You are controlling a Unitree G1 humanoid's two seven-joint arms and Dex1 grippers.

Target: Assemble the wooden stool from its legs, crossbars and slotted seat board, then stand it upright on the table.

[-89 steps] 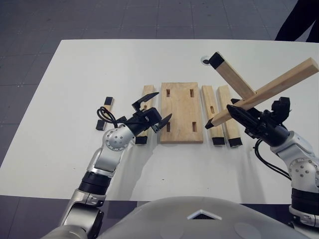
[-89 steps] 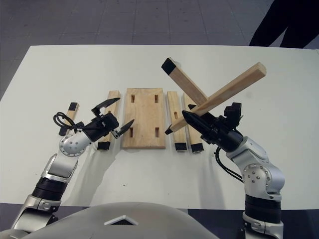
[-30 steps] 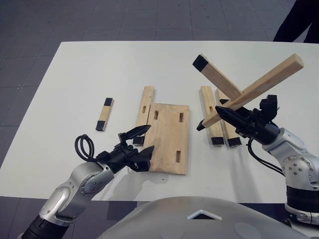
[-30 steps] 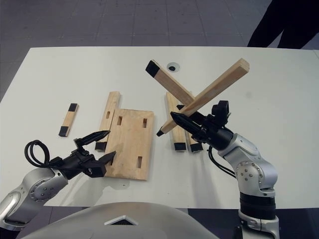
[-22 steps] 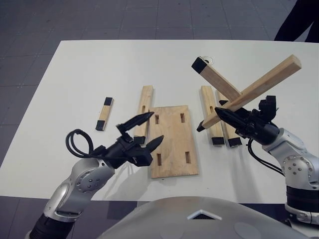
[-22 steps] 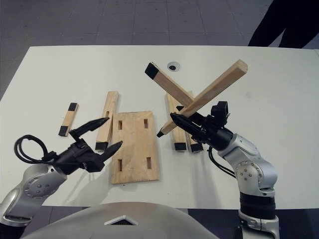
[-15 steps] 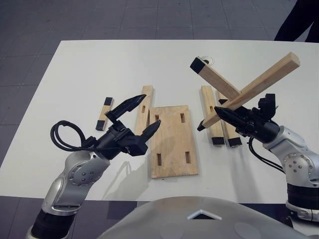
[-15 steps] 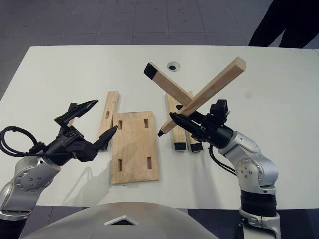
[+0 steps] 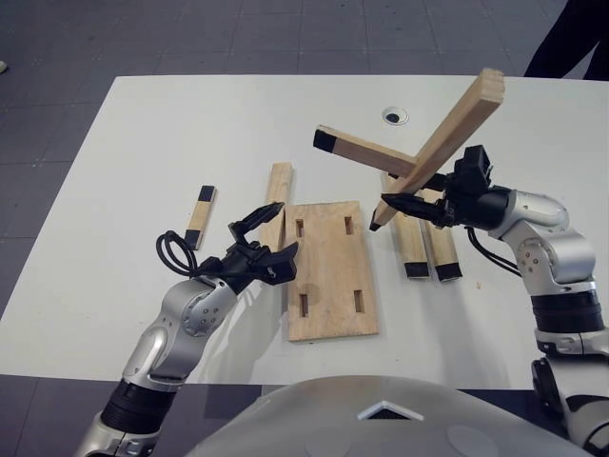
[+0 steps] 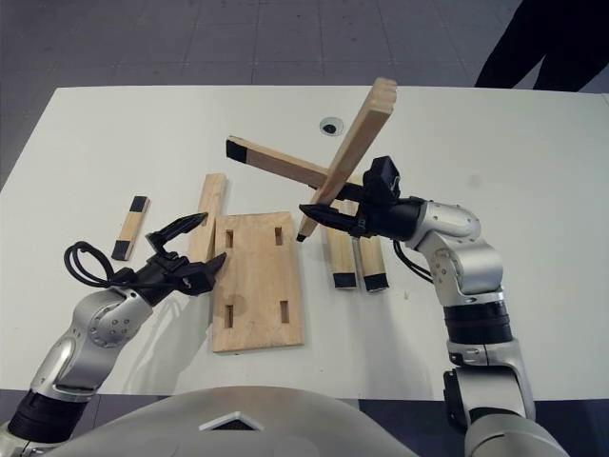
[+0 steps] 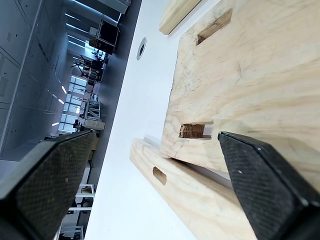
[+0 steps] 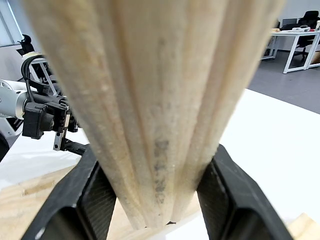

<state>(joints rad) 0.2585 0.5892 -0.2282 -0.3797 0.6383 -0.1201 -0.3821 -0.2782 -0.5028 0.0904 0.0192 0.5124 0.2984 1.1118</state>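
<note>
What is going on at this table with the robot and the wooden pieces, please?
The robot is partway through building a stool. Its right gripper holds a crossed pair of wooden bars in the air above the table, near the seat board's far right corner. The left gripper hovers open at the board's left edge, beside a loose leg. The board lies flat; two more legs and a short crossbar lie loose.

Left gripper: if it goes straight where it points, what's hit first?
Likely the seat board, at its left edge by a slot. The loose leg lies right beside it, and depth is unclear. The left gripper is open.
</note>
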